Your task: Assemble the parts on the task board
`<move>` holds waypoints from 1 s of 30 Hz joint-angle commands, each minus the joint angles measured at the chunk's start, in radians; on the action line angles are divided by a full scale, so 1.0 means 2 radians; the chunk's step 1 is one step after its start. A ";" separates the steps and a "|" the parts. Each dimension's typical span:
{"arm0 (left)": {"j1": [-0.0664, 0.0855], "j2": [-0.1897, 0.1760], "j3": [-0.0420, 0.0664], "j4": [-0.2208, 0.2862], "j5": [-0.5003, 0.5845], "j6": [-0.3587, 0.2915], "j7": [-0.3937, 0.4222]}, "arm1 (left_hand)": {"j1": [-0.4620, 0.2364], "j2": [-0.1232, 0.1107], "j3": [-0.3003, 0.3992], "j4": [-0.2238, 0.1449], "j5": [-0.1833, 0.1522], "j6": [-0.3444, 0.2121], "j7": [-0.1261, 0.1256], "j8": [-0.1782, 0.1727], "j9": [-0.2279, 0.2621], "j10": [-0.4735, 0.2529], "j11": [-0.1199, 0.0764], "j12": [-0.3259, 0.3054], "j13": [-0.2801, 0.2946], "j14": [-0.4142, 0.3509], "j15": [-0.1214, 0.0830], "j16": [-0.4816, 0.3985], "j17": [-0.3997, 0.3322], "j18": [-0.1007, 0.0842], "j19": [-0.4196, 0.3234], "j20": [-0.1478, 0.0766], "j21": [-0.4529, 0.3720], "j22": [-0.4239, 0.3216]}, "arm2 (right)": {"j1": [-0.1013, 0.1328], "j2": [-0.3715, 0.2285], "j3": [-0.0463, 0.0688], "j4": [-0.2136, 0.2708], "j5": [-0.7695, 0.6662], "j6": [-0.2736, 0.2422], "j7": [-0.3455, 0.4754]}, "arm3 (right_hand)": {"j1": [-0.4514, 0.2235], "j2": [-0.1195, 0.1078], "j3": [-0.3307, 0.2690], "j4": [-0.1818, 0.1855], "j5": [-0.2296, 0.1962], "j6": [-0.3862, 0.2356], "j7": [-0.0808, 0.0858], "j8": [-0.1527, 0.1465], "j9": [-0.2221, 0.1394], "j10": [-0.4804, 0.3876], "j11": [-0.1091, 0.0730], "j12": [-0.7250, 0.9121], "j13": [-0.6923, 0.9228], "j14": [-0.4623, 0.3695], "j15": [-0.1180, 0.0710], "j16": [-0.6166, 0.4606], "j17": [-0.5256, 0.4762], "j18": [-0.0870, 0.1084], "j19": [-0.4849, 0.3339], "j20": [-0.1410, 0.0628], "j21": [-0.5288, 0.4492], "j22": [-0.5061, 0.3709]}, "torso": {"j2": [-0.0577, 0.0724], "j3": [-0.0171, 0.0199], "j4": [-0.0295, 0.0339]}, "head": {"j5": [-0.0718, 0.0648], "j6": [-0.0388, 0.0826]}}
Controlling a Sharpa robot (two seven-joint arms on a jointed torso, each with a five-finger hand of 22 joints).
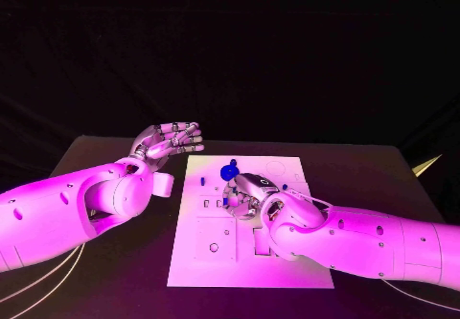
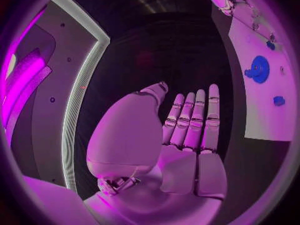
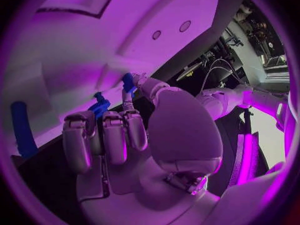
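The right hand point(image 1: 251, 194) hovers over the middle of the white board point(image 1: 216, 256), fingers point(image 3: 103, 135) curled down; whether they pinch the small blue piece point(image 3: 99, 106) at their tips I cannot tell; just beyond lies the round blue part point(image 1: 228, 172); farther left, off the board above the worktop point(image 1: 106, 149), the left hand point(image 1: 171, 139) hovers flat, fingers straight, holding nothing.

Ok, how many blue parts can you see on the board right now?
4: a large round part toward the far end of the task board, a small part just beyond it, a small peg to its left, a small piece to the right of the right hand. The right hand may hide more.
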 commanded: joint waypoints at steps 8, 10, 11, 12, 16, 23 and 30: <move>0.000 0.001 0.000 0.001 0.000 0.010 0.002 | -0.003 -0.003 0.003 -0.001 -0.002 -0.002 0.017 -0.002 -0.001 -0.003 -0.001 -0.001 0.000 -0.003 0.000 -0.002 0.000 0.005 -0.003 0.001 0.002 -0.001 | -0.001 0.002 0.000 0.003 -0.014 0.013 0.005 | -0.006 -0.011 -0.004 -0.003 -0.007 -0.010 0.003 -0.005 -0.003 -0.005 0.003 -0.006 0.069 0.049 0.001 0.000 0.116 -0.007 0.053 -0.001 0.003 0.132 | 0.001 0.0004 -0.0006 | 0.000 -0.001; 0.000 0.001 0.000 0.001 0.000 0.011 0.002 | -0.003 -0.003 0.003 -0.001 -0.002 -0.002 0.017 -0.002 -0.001 -0.003 -0.001 -0.001 0.000 -0.003 0.000 -0.002 0.000 0.005 -0.003 0.001 0.002 -0.001 | -0.001 0.002 0.000 0.003 -0.013 0.014 0.005 | -0.006 -0.012 -0.005 -0.003 -0.008 -0.011 0.003 -0.005 -0.003 -0.006 0.003 -0.007 0.069 0.049 0.002 0.000 0.116 -0.007 0.053 -0.001 0.003 0.132 | 0.001 0.0003 -0.0008 | 0.000 -0.001; 0.000 0.001 0.000 0.000 0.000 0.011 0.002 | -0.003 -0.003 0.003 -0.001 -0.002 -0.002 0.017 -0.002 -0.001 -0.003 -0.001 -0.001 0.000 -0.003 0.000 -0.002 0.000 0.005 -0.003 0.001 0.002 -0.001 | -0.001 0.002 0.000 0.003 -0.013 0.015 0.006 | -0.006 -0.012 -0.005 -0.003 -0.009 -0.011 0.003 -0.005 -0.004 -0.006 0.003 -0.007 0.068 0.048 0.002 0.000 0.115 -0.007 0.053 -0.001 0.003 0.132 | 0.001 0.0003 -0.0008 | 0.000 -0.001; 0.000 0.001 0.000 0.000 0.000 0.011 0.002 | -0.003 -0.003 0.003 -0.001 -0.002 -0.002 0.017 -0.002 -0.001 -0.003 -0.001 -0.001 0.000 -0.003 0.000 -0.002 0.000 0.005 -0.003 0.001 0.002 -0.001 | -0.001 0.002 0.000 0.003 -0.013 0.016 0.006 | -0.006 -0.013 -0.005 -0.003 -0.010 -0.012 0.004 -0.006 -0.004 -0.007 0.003 -0.008 0.068 0.048 0.002 0.000 0.115 -0.007 0.053 0.000 0.003 0.132 | 0.001 0.0002 -0.0008 | 0.000 -0.001; 0.000 0.002 0.000 0.000 0.000 0.011 0.002 | -0.003 -0.003 0.003 -0.001 -0.002 -0.002 0.017 -0.002 -0.001 -0.003 -0.001 -0.001 0.000 -0.003 0.000 -0.002 0.000 0.005 -0.003 0.001 0.002 -0.001 | -0.001 0.002 0.000 0.002 -0.013 0.018 0.006 | -0.007 -0.015 -0.005 -0.004 -0.011 -0.013 0.005 -0.007 -0.005 -0.008 0.004 -0.010 0.066 0.048 0.003 0.000 0.115 -0.007 0.053 0.000 0.003 0.132 | 0.000 -0.0002 -0.0004 | 0.000 -0.002; 0.000 0.002 0.000 -0.001 0.000 0.011 0.002 | -0.003 -0.003 0.003 -0.001 -0.002 -0.002 0.017 -0.002 -0.001 -0.003 -0.001 -0.001 0.000 -0.003 0.000 -0.002 0.000 0.005 -0.003 0.001 0.002 -0.001 | -0.001 0.002 0.000 0.001 -0.013 0.019 0.007 | -0.009 -0.020 -0.006 -0.004 -0.013 -0.022 0.008 -0.011 -0.008 -0.013 0.007 -0.015 0.062 0.048 0.005 -0.001 0.114 -0.007 0.053 0.002 0.003 0.132 | 0.000 0.0002 -0.0002 | 0.000 -0.003; 0.000 0.002 0.000 -0.001 0.000 0.011 0.001 | -0.003 -0.003 0.003 -0.001 -0.002 -0.002 0.017 -0.002 -0.001 -0.003 -0.001 -0.001 0.000 -0.003 0.000 -0.002 0.000 0.005 -0.003 0.001 0.002 -0.001 | -0.002 0.002 0.000 0.001 -0.013 0.015 0.009 | -0.010 -0.023 -0.006 -0.004 -0.014 -0.033 0.013 -0.018 -0.012 -0.021 0.011 -0.023 0.056 0.048 0.008 -0.001 0.114 -0.007 0.053 0.005 0.003 0.132 | 0.000 0.0002 -0.0002 | 0.000 -0.003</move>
